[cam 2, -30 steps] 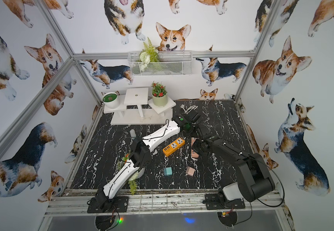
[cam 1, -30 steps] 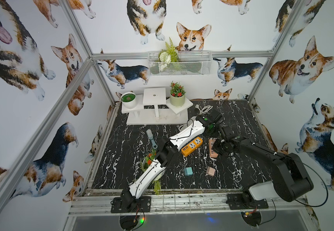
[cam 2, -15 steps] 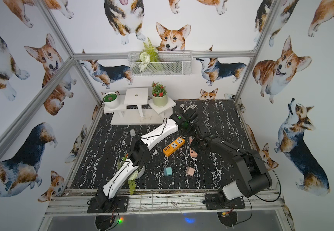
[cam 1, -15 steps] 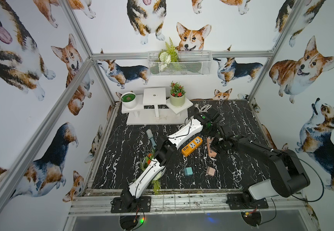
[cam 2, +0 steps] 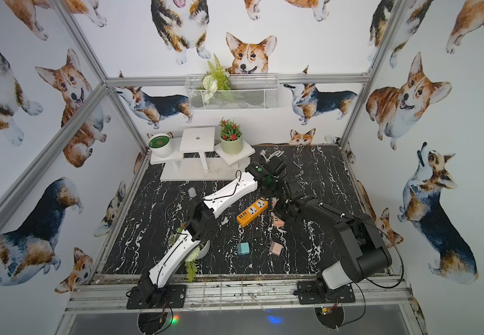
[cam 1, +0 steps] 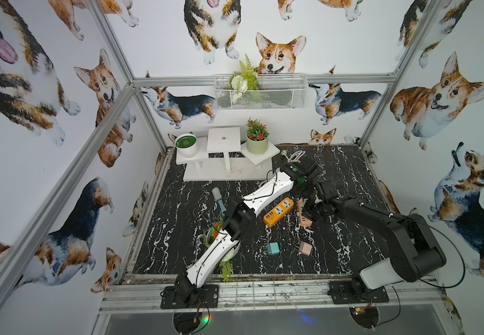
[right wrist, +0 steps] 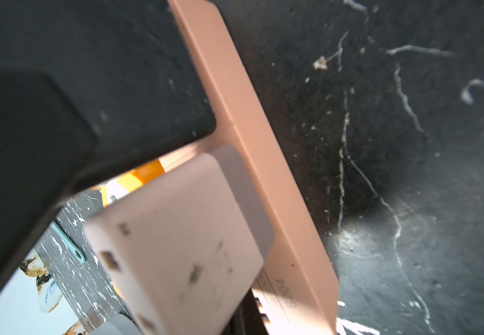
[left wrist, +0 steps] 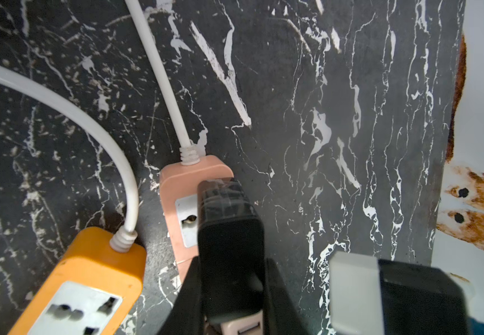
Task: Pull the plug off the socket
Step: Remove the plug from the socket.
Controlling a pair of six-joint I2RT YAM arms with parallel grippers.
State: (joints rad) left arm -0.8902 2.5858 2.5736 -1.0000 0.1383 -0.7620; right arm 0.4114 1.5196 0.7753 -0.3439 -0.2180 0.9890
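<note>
The left gripper [cam 1: 311, 206] has its jaws pressed together, and its black finger [right wrist: 90, 101] lies over the pink socket strip [right wrist: 264, 162]. Just beside that finger the pale pink plug [right wrist: 177, 237] sits in the strip. The right gripper [cam 1: 305, 193] hangs close by them; whether it is spread I cannot tell. An orange strip [left wrist: 95, 261] lies near both grippers.

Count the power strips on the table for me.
2. The orange strip lies mid-table; the pink strip lies close beside it, partly covered by the right arm. Another could be hidden under an arm.
</note>
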